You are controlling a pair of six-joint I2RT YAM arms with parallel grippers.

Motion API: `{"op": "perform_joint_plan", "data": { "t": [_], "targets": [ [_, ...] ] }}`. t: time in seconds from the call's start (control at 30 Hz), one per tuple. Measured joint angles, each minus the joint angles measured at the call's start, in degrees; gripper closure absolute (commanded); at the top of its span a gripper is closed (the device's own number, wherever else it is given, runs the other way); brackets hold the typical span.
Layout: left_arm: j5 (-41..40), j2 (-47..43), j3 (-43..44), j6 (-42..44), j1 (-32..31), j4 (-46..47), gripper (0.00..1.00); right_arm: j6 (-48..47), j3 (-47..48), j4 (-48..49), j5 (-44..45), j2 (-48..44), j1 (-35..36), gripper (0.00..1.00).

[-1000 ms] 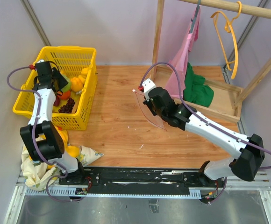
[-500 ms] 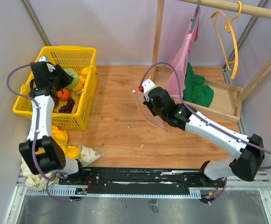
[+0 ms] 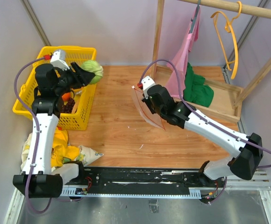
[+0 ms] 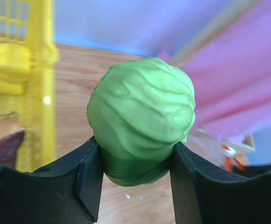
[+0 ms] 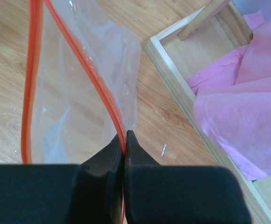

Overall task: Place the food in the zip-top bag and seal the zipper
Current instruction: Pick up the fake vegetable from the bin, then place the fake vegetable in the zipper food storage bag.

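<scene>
My left gripper (image 3: 89,73) is shut on a green toy cabbage (image 3: 93,71) and holds it in the air just past the right rim of the yellow basket (image 3: 86,106). In the left wrist view the cabbage (image 4: 142,119) sits between both fingers. My right gripper (image 3: 147,105) is shut on the orange-red zipper (image 5: 86,70) of the clear zip-top bag (image 3: 147,115), which hangs open above the wood floor (image 3: 121,135). The bag's mouth (image 5: 65,88) gapes between its two zipper strips. More toy food (image 3: 69,100), orange and purple, lies in the basket.
A wooden rack (image 3: 219,100) with a pink cloth (image 3: 182,65), a green cloth (image 3: 198,88) and an orange hanger (image 3: 231,35) stands at the right. Yellow and patterned white cloths lie at the lower left.
My left gripper has lifted the green cabbage out of the basket and swung it right, past the rim. The right gripper and the bag have shifted slightly.
</scene>
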Motion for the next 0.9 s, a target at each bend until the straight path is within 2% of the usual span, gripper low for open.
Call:
{"op": "perform_joint_plan", "data": {
  "t": [0.37,0.7,0.9],
  "targets": [
    [4.61,-5.77,-9.92,-3.23,-14.67,5.16,0.78,2.36,3.30,-0.57,-1.60,5.44,0.04,0.99],
    [4.52,-9.42,-23.15,-8.20,-22.08,11.26,0.82,6.01,6.03,0.26,-6.27,12.13,0.04,0.99],
    [2.21,-10.80,-27.26,-10.43,-24.48,12.76,0.84,8.20,6.23,0.48,-8.24,14.21,0.02,0.99]
  ]
}}
